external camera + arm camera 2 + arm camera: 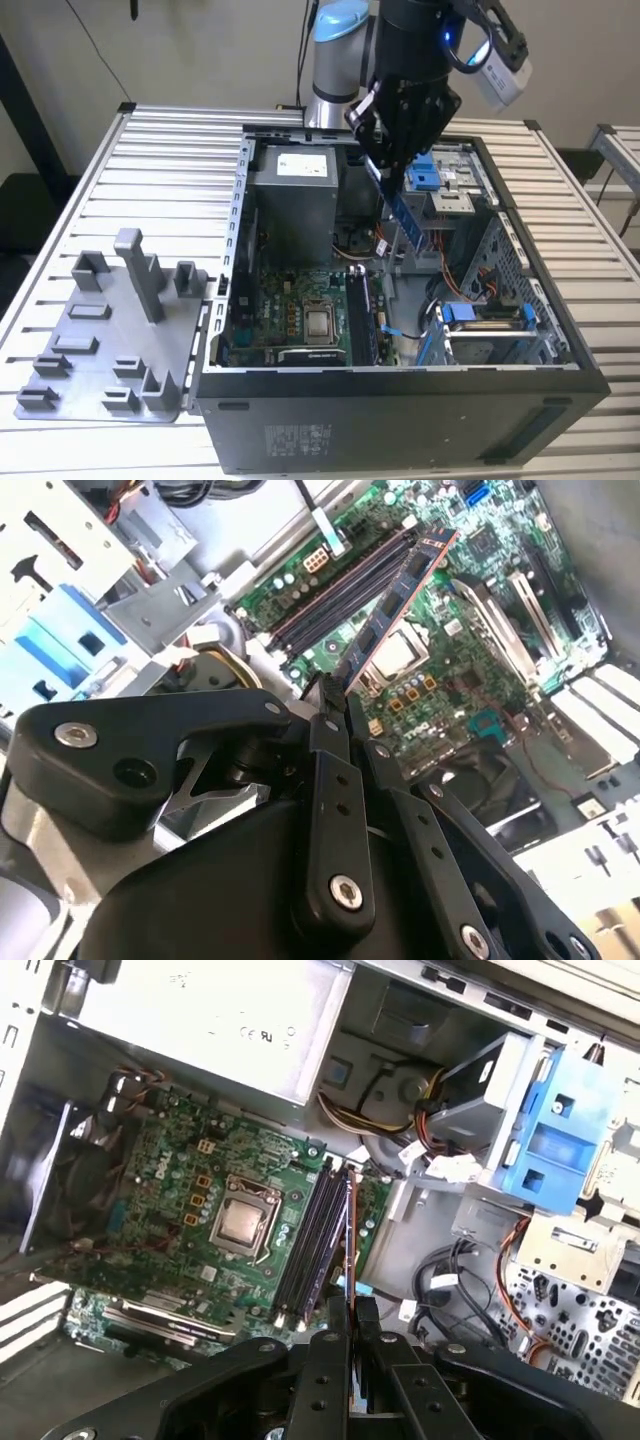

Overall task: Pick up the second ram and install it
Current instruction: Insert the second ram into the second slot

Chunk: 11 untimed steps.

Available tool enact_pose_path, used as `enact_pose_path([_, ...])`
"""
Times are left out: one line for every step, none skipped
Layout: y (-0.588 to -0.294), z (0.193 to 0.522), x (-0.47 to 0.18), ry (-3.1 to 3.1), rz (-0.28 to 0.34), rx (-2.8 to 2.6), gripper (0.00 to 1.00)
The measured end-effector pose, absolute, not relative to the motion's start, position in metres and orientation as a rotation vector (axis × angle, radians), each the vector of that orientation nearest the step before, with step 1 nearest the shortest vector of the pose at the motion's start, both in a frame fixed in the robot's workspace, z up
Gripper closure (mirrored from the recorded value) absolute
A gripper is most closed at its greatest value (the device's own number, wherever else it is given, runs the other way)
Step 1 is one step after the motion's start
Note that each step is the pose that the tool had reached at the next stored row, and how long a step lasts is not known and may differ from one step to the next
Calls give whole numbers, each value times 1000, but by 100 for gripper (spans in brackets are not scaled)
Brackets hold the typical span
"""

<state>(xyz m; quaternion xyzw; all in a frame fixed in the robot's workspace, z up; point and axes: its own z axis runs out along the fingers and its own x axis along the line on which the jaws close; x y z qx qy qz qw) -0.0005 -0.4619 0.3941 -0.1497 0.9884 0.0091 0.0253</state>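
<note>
Gripping the second ram (400,595) by one end with the tool (335,695), clenched on both flat faces, the rest of the stick jutting out past the fingertips. Hanging in the air over the open computer case (400,410), well above the motherboard (170,1200) and touching nothing else. Seen in the exterior view as a slanted strip, not plumb. Lined up roughly along the dark memory slots (315,1235) in the first wrist view, edge-on and a little to one side of them, with the processor chip (243,1222) beside the slots. Impossible to tell from here whether any slot is already filled or whether the end latches stand open.

Likely trouble, judging from the pose:
- Missing the slot sideways and pressing the lower edge onto the slot wall or the board, because of that slant.
- Seating one end first and jamming, since only one end is held and a thin card could pivot in the pinch under load.
- Meeting the slot key the wrong way round; notch not readable here.
- Snagging the loose cables (440,1285) lying near the slots
</note>
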Motion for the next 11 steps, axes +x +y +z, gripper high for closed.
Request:
enact_pose_path([-462,394,-1,3060,28,-441,86])
enact_pose_path([-462,394,-1,3063,28,-419,86])
enact_pose_path([-462,394,-1,3066,27,-397,86])
enact_pose_path([-462,394,-1,3069,27,-374,86])
enact_pose_path([-462,394,0,3072,26,-353,86])
enact_pose_path([-462,393,0,3074,26,-332,86])
enact_pose_path([-462,393,-1,3077,25,-311,86])
enact_pose_path([-462,393,-1,3079,25,-290,86])
enact_pose_path([-462,393,-1,3081,24,-270,86])
enact_pose_path([-462,393,-1,3083,24,-248,86])
enact_pose_path([-462,393,-1,3084,24,-230,86])
